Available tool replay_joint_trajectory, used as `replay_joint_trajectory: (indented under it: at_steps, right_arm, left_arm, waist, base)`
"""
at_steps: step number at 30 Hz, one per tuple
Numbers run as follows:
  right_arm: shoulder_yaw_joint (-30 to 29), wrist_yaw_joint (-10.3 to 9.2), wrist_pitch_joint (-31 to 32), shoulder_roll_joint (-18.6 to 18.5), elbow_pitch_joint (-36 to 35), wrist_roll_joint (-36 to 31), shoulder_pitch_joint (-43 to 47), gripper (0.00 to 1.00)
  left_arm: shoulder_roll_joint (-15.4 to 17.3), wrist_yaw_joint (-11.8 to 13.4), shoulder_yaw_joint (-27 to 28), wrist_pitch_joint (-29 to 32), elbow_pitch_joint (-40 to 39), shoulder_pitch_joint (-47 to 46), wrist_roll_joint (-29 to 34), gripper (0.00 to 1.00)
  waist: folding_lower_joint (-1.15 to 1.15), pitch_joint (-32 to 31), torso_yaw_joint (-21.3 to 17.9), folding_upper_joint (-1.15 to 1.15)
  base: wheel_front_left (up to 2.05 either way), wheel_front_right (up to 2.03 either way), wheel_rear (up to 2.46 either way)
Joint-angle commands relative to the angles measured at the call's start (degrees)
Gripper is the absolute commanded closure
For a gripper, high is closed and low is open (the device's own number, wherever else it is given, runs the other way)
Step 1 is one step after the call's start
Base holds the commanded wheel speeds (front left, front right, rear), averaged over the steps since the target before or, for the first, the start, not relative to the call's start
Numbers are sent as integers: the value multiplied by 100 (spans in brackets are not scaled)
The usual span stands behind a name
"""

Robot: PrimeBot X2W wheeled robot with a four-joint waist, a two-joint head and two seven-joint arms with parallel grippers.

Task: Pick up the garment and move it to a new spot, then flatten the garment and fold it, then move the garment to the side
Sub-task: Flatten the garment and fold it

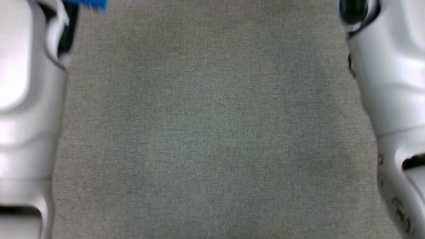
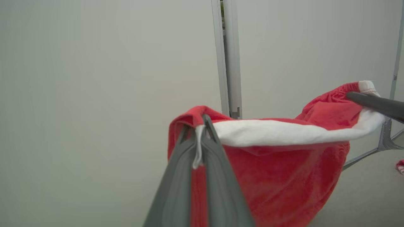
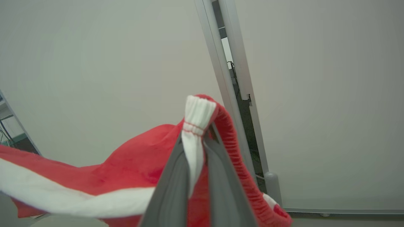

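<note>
The garment (image 2: 284, 183) is red with a white band and hangs in the air, stretched between my two grippers. In the left wrist view my left gripper (image 2: 198, 126) is shut on one end of its edge. My right gripper's dark finger (image 2: 375, 102) pinches the other end at the far right of that view. In the right wrist view my right gripper (image 3: 195, 135) is shut on the gathered white end of the garment (image 3: 142, 164), which trails off to the left. In the head view, pale forearms (image 1: 26, 99) (image 1: 391, 83) flank the grey table (image 1: 212, 132).
Pale wall panels joined by a vertical metal post (image 2: 232, 63) (image 3: 227, 78) stand behind the garment. A metal frame foot (image 2: 385, 138) and a small red-and-white item (image 2: 401, 166) sit at the right. A blurred blue thing (image 1: 89, 4) shows at the table's far left.
</note>
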Motion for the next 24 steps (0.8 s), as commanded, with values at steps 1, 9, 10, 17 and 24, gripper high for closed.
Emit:
replay_joint_trajectory:
  at_steps: [1,9,10,17,24]
  right_arm:
    - [53,-3,-26,-34,-74,46,201,100]
    - [63,-3,-38,-196,-1372,197,2682,100]
    - [79,-3,-39,-186,-1557,219,3007,100]
    - [63,-3,-40,-177,-2534,392,4986,100]
    - [-157,-7,175,-110,-3230,701,6607,100]
  left_arm:
    - [12,1,39,-14,-68,228,4,100]
    - [-94,147,371,-16,-1117,2679,10,100]
    - [-108,189,435,-16,-1267,2975,-6,100]
    - [-261,258,552,-16,-1830,4794,-36,100]
    - [-403,297,544,-16,-2012,6134,-55,100]
  waist:
    - [-1,-30,-19,0]
    - [-1,-518,-103,0]
    - [-1,-577,-132,0]
    - [-1,-1057,-259,0]
    - [-1,-1552,-301,0]
  base:
    - [0,0,0]
    - [0,0,0]
    - [0,0,0]
    - [0,0,0]
    - [0,0,0]
